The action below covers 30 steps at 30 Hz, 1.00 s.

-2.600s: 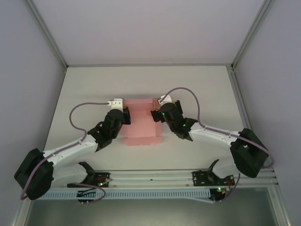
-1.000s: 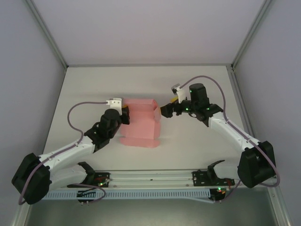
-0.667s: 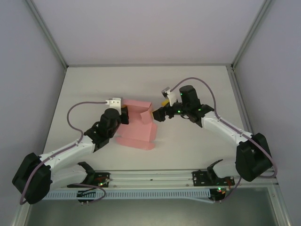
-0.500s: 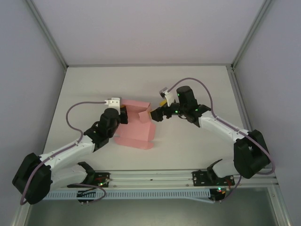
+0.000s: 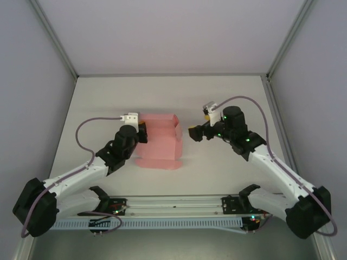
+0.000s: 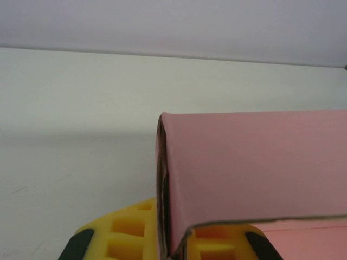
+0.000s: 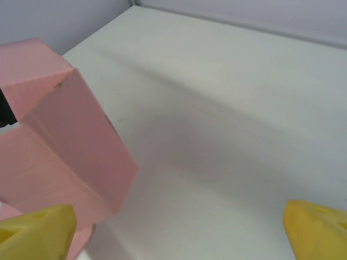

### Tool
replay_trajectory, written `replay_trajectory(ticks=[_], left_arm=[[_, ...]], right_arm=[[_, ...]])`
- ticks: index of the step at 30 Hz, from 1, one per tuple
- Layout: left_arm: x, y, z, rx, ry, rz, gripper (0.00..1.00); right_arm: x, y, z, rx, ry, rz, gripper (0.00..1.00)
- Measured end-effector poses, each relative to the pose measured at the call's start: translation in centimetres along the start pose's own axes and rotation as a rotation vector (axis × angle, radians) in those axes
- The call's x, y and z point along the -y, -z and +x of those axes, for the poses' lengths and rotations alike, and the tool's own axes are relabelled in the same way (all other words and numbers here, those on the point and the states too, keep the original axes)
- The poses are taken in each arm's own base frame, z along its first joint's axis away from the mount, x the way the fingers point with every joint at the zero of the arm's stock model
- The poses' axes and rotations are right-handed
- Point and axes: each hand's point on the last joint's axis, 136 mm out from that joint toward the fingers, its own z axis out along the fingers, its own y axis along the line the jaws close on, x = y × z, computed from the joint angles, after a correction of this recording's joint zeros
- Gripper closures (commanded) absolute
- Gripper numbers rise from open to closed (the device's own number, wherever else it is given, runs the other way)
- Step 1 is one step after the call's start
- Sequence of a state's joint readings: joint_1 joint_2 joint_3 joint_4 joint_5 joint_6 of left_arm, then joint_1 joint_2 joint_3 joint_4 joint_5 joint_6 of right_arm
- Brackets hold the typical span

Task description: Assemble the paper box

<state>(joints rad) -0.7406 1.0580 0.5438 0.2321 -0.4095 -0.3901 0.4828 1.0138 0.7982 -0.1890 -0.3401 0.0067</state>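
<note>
1. Box [image 5: 161, 143]: pink card, partly formed. It lies on the white tabletop [image 5: 227, 97], a little left of centre and between the two arms.
   - The top view shows a raised wall along the far side and a folded panel at the right end.
   - A flat flap lies on the tabletop on the near side.

2. Left fingers [image 5: 143, 135]: positioned at the left end of the box.
   - In the left wrist view, the yellow fingers [image 6: 127, 235] are narrow, one on each side of a standing edge of the box [image 6: 249, 168], and grip it.
   - From that edge the card bends over into a broad panel that runs off to the right.
   - The tabletop [image 6: 81, 108] lies behind the panel.

3. Right fingers [image 5: 192, 133]: positioned just beside the right end of the box.
   - The top view shows a small gap between the fingers and the card.
   - In the right wrist view, the yellow fingers [image 7: 38, 233] are spread wide, one at each lower corner, and hold nothing.
   - Bare tabletop [image 7: 227, 108] lies between them.
   - The box [image 7: 70, 146] is on the left of this view, its end panel tilted.
   - The left-hand finger overlaps the lower part of the card in this view. Contact cannot be determined from this view.
</note>
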Motion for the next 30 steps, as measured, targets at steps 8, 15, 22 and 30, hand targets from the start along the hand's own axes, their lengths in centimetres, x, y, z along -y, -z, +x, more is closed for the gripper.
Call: replay_trajectory(ticks=[8, 15, 22, 30], left_arm=[[0.6, 0.2, -0.5, 0.014, 0.009, 0.034, 1.0], [0.8, 0.2, -0.6, 0.015, 0.009, 0.046, 1.0], [0.8, 0.2, -0.5, 0.015, 0.009, 0.047, 1.0], [0.8, 0.1, -0.3, 0.008, 0.006, 0.043, 1.0]], right_arm=[[-0.8, 0.3, 1.1, -0.023, 0.042, -0.108, 0.21], [-2.8, -2.8, 1.0, -0.098, 0.048, -0.295, 0.24], [-5.6, -4.5, 0.6, -0.126, 0.097, -0.386, 0.33], [-6.7, -6.4, 0.7, -0.134, 0.149, -0.276, 0.35]])
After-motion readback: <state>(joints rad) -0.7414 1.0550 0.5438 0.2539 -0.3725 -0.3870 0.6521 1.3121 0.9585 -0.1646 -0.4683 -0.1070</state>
